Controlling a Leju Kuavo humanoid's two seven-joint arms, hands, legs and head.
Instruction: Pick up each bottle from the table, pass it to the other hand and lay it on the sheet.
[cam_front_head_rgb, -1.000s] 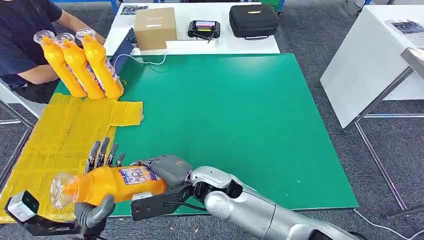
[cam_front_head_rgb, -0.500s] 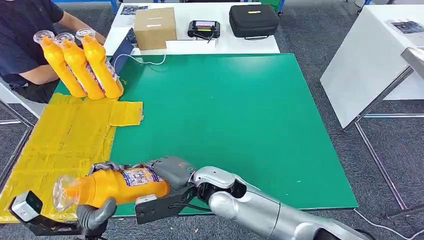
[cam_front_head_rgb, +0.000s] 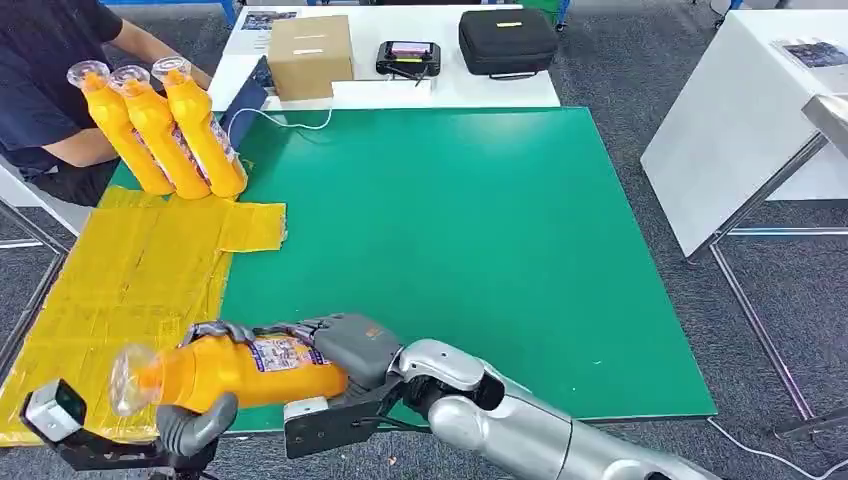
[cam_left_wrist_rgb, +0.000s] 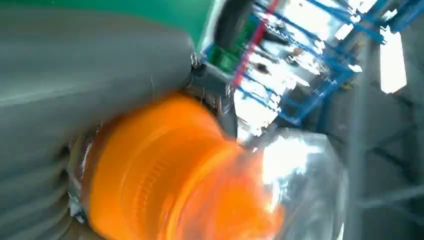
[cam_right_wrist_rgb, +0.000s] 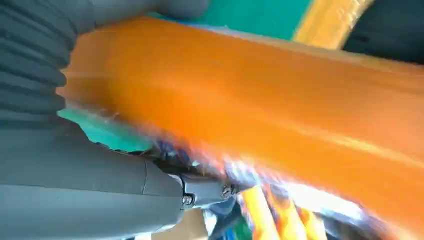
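Trouble here would come from the handover itself: both hands are on one orange bottle (cam_front_head_rgb: 240, 370) at the lower left of the head view, held on its side over the near edge of the green counter (cam_front_head_rgb: 480, 240). Your right hand (cam_front_head_rgb: 345, 350) wraps the base end, fingers closed around the body; your left hand (cam_front_head_rgb: 195, 425) cups the neck end from below, thumb under and dark fingers curled over the top. If you loosen the right hand before the left has a firm hold, the bottle may tip cap-first and drop off the edge to the floor. The clear cap (cam_front_head_rgb: 128, 365) looks slick, so a hold that near the neck could slide. The yellow sheet (cam_front_head_rgb: 130, 270) lies just beside, at left; three bottles (cam_front_head_rgb: 160, 130) stand at its far end, near a seated person (cam_front_head_rgb: 50, 90).
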